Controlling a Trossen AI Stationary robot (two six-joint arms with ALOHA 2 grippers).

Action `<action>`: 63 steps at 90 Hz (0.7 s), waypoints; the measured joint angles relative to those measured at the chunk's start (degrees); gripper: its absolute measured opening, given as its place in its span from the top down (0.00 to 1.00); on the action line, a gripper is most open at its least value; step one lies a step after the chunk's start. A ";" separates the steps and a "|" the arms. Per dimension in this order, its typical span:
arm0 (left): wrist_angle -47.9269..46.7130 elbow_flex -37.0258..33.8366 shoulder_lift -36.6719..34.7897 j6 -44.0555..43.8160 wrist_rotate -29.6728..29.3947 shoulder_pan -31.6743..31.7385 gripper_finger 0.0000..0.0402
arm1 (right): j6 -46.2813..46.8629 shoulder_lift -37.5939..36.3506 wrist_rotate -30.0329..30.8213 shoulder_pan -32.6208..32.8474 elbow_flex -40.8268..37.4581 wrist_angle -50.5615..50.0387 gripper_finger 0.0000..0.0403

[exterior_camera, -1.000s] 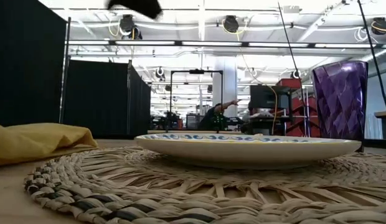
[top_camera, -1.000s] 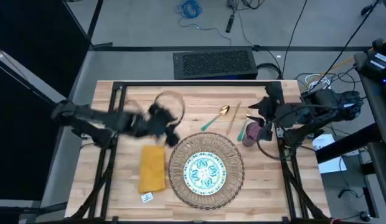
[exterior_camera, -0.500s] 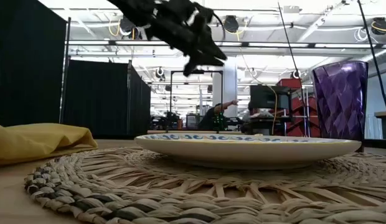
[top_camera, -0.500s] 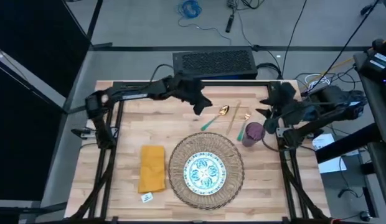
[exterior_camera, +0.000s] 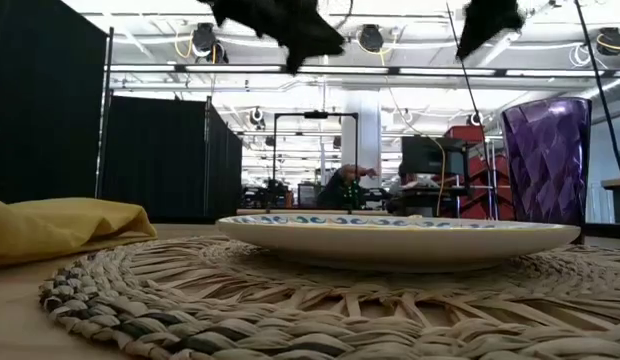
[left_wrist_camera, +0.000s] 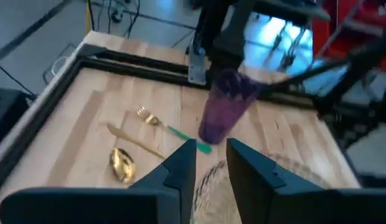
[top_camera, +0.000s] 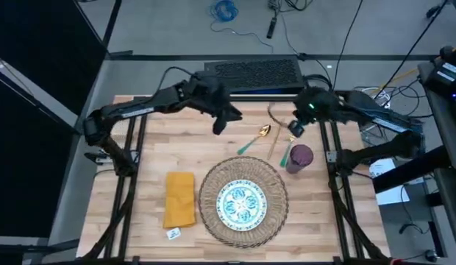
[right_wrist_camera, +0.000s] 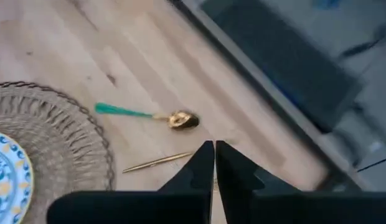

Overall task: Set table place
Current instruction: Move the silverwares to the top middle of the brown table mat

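since half a second ago the left gripper point(top_camera: 219, 124) has drawn back a little toward the far-left part of the table point(top_camera: 140, 184), while the right gripper point(top_camera: 294, 127) has swung in from the right edge and now hangs over the far end of the cutlery.

going left to right in the high view: the mustard-yellow napkin point(top_camera: 180, 199) lies flat on the near-left of the table, just beside the round woven mat point(top_camera: 243, 202) and apart from it. the blue-green patterned plate point(top_camera: 242, 204) sits in the middle of the mat. above and beyond the mat the left gripper is in the air, and its wrist view shows its fingers point(left_wrist_camera: 181, 165) a small gap apart with nothing between them. next comes the green-handled gold spoon point(top_camera: 254, 138), lying slanted on the wood beyond the mat, then a plain gold knife point(top_camera: 276, 140), then a green-handled fork point(top_camera: 287, 149), whose handle end is just beside the purple cup point(top_camera: 299, 158). the cup stands upright on the bare wood, right of the mat's far edge. the right gripper is above the fork's far end; its wrist view shows its fingers point(right_wrist_camera: 201, 167) almost together, holding nothing.

in the low view the plate point(exterior_camera: 395, 236) rests on the mat point(exterior_camera: 290, 300), the napkin point(exterior_camera: 60, 225) is at the left and the cup point(exterior_camera: 546, 160) at the right.
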 joint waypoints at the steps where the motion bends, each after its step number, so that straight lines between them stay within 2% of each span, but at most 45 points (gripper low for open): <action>1: -0.71 0.00 -0.47 0.73 -0.20 0.11 0.81 | -0.41 0.33 -1.25 -0.88 -0.66 0.63 1.00; 8: -3.99 -0.35 -3.05 4.99 -2.30 0.70 0.81 | -2.47 2.83 -7.67 -6.08 -5.08 5.14 1.00; 17: -5.84 -2.47 -5.94 8.79 -3.10 2.27 0.81 | -3.92 6.63 -11.78 -11.41 -8.69 9.87 1.00; 30: -3.85 -7.11 -9.21 11.66 -3.18 5.02 0.81 | -4.02 13.40 -13.33 -16.10 -9.71 9.45 1.00; 51: -2.00 -12.43 -10.20 13.84 -3.01 9.20 0.81 | -2.82 21.55 -17.09 -17.67 -9.71 -0.17 1.00; 63: -0.68 -13.60 -10.17 15.81 -0.18 11.58 0.81 | -2.24 23.75 -20.88 -17.44 -9.71 -3.97 1.00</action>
